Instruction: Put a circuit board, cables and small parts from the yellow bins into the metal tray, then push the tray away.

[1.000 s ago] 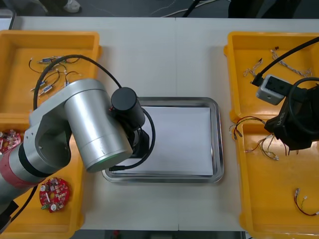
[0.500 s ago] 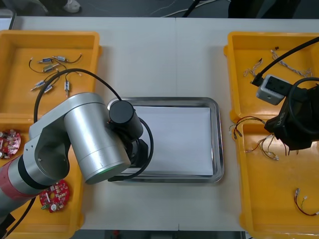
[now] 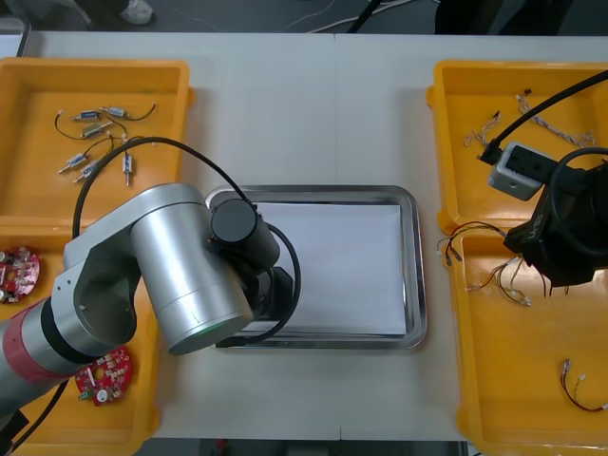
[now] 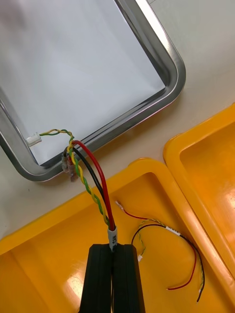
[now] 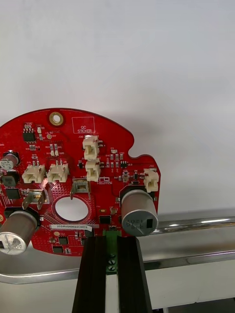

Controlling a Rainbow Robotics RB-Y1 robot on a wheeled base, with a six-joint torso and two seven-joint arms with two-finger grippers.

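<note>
**Front view:** the left arm (image 3: 180, 275) covers the near-left corner of the metal tray (image 3: 416, 266) and whatever lies beneath. The right arm's black wrist (image 3: 570, 237), right of the tray, conceals its own jaws.

**Left wrist view:** the circuit board (image 5: 73, 161), over the tray's rim, is cut off by the picture's edge. Its nearest edge is masked by the jaws of the left gripper (image 5: 111, 239).

**Right wrist view:** the tray runs out of frame. The end of the cable (image 4: 93, 181) vanishes between the jaws of the right gripper (image 4: 113, 247).

Small metal parts (image 3: 95, 142), left of the tray: kind indeterminable.

1. bin: four (image 3: 95, 65) (image 3: 138, 418) (image 3: 456, 104) (image 3: 494, 380);
2. tray: two (image 3: 418, 266);
3. board: three (image 3: 19, 269) (image 3: 103, 376) (image 5: 63, 142);
4. cable: at least four (image 3: 465, 237) (image 3: 510, 282) (image 3: 581, 389) (image 3: 546, 123), too tangled for an exact count;
5. small metal part: about six (image 3: 87, 116) (image 3: 126, 166) (image 3: 74, 163), too small to be sure
</note>
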